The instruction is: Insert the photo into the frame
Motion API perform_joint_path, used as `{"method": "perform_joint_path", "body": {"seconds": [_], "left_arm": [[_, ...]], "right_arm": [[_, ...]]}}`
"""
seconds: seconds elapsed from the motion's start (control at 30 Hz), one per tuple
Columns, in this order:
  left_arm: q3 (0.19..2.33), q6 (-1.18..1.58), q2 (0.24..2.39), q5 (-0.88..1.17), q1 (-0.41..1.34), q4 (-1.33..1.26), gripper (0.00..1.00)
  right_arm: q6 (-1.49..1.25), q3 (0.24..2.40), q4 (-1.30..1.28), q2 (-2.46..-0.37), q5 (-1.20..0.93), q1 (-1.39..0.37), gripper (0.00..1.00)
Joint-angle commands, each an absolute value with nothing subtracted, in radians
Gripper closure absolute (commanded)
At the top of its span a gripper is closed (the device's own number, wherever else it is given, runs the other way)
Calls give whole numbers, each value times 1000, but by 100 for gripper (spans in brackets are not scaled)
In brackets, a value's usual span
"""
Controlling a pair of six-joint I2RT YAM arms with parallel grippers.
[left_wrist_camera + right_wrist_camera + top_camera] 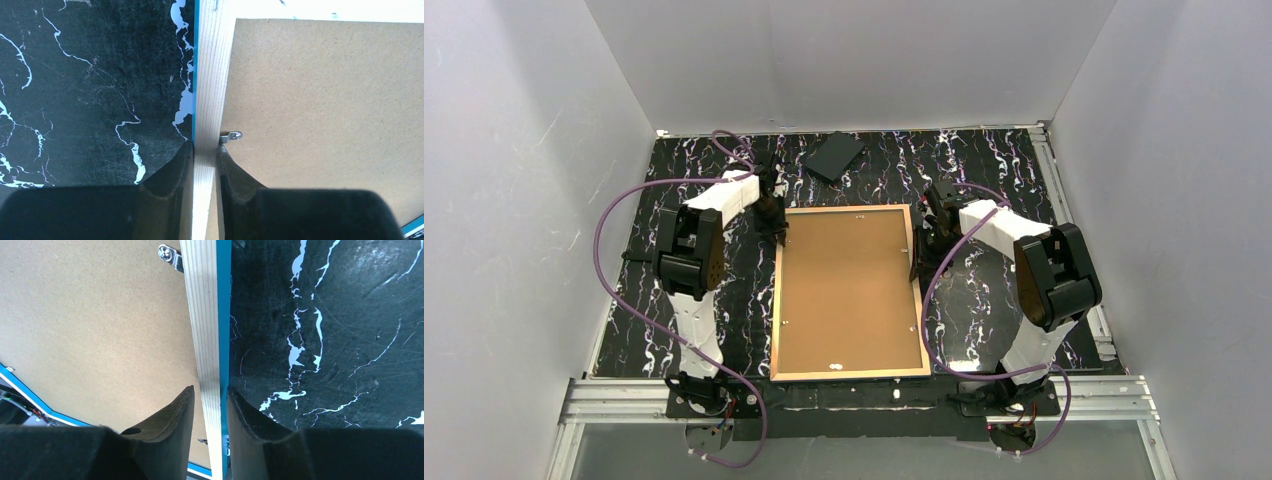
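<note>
In the middle of the table (1004, 170), the frame (778, 300) lies wood side up with the brown board (849, 290) seated in it. I cannot see the photo in any view. My left gripper (204, 150) pinches the left rail just beside a metal clip (231, 135). My right gripper (210, 392) straddles the right rail with a sliver showing at one finger, so I cannot tell whether it bites. I judge a lift comes next: I'd firm both grips and raise both sides evenly, so the frame doesn't twist.
</note>
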State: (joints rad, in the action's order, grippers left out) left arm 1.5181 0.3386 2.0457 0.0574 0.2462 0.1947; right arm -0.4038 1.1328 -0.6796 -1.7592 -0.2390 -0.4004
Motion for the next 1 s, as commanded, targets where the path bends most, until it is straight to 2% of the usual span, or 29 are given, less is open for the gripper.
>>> {"method": "perform_joint_path", "body": {"seconds": [0.0,0.03,0.13,0.2,0.23,0.27,0.43,0.6,0.8,0.97], "left_arm": [[1474,342,2048,83,250,258,100],[1471,343,2038,94,249,252,95],[1473,345,2002,157,247,229,53],[1475,354,1974,193,244,216,29],[1473,365,1955,220,240,201,21],[1472,382,1943,250,233,190,18],[1434,495,1903,415,172,118,13],[1327,509,1799,389,161,149,14],[1124,503,1610,278,162,239,19],[951,505,1503,258,198,234,27]], "right_arm": [[-393,1127,-679,-1762,-249,-397,63],[-393,1129,-678,-1761,-249,-398,63],[-394,1134,-680,-1757,-252,-398,63],[-393,1136,-681,-1754,-254,-397,63],[-394,1137,-681,-1753,-255,-397,63],[-393,1137,-683,-1749,-255,-397,63],[-394,1138,-683,-1733,-267,-396,62],[-397,1128,-683,-1706,-283,-389,59],[-409,1103,-690,-1640,-294,-385,46],[-420,1081,-698,-1579,-306,-383,43]]}}
